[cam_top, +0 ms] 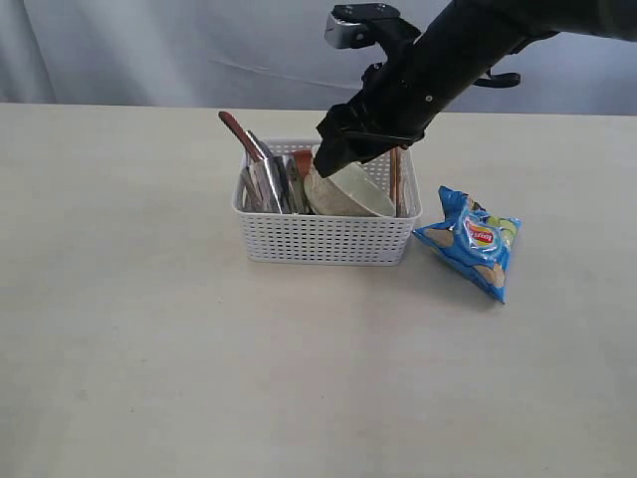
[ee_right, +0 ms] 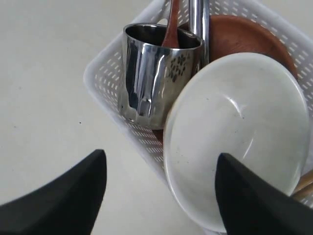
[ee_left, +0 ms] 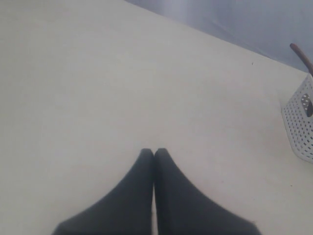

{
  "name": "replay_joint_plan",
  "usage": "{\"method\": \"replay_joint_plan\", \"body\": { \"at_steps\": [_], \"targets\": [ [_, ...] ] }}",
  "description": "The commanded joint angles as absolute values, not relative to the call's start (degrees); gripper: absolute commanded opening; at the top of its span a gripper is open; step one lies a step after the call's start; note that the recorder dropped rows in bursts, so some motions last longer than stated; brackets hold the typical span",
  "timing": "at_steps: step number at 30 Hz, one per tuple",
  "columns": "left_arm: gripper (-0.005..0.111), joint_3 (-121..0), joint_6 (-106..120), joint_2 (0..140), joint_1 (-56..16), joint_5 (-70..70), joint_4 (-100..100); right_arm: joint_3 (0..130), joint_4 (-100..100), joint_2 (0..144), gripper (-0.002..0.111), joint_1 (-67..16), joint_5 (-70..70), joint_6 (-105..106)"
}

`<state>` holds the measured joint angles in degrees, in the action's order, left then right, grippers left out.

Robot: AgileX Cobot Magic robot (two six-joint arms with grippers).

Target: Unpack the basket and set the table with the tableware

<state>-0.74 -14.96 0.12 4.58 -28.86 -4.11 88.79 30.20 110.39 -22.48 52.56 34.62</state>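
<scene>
The white basket (cam_top: 323,241) stands mid-table (cam_top: 149,329). In it a cream bowl (cam_top: 353,194) leans tilted on its side, with a steel cup (ee_right: 156,73), a reddish-brown plate (ee_right: 244,39), a wooden spoon (cam_top: 239,134), a steel handle (ee_right: 198,19) and chopsticks (cam_top: 396,179). My right gripper (cam_top: 333,159) hangs open over the bowl (ee_right: 239,137); the bowl's rim and the basket's wall (ee_right: 105,81) lie between the fingers of the right gripper (ee_right: 161,171), not gripped. My left gripper (ee_left: 154,152) is shut and empty over bare table, away from the basket's corner (ee_left: 299,122).
A blue chips bag (cam_top: 473,241) lies on the table just right of the basket. A grey curtain runs behind the table's far edge. The spoon's handle (ee_left: 301,56) sticks up above the basket's rim.
</scene>
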Motion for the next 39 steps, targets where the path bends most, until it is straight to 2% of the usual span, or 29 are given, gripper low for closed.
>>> {"method": "replay_joint_plan", "body": {
  "at_steps": [1, 32, 36, 39],
  "targets": [
    [0.0, -0.4, -15.1, 0.0, 4.7, -28.6, -4.3, 89.2, 30.6, 110.0, 0.06, -22.5, 52.4, 35.4],
    [0.0, -0.4, -15.1, 0.0, 4.7, -28.6, -4.3, 89.2, 32.4, 114.2, 0.06, -22.5, 47.4, 36.6],
    [0.0, -0.4, -15.1, 0.0, 4.7, -28.6, -4.3, 89.2, 32.5, 113.1, 0.06, -21.2, 39.4, 36.5],
    [0.0, -0.4, -15.1, 0.0, 4.7, -28.6, -4.3, 89.2, 32.5, 112.1, 0.06, -17.2, 31.6, 30.7]
  ]
}}
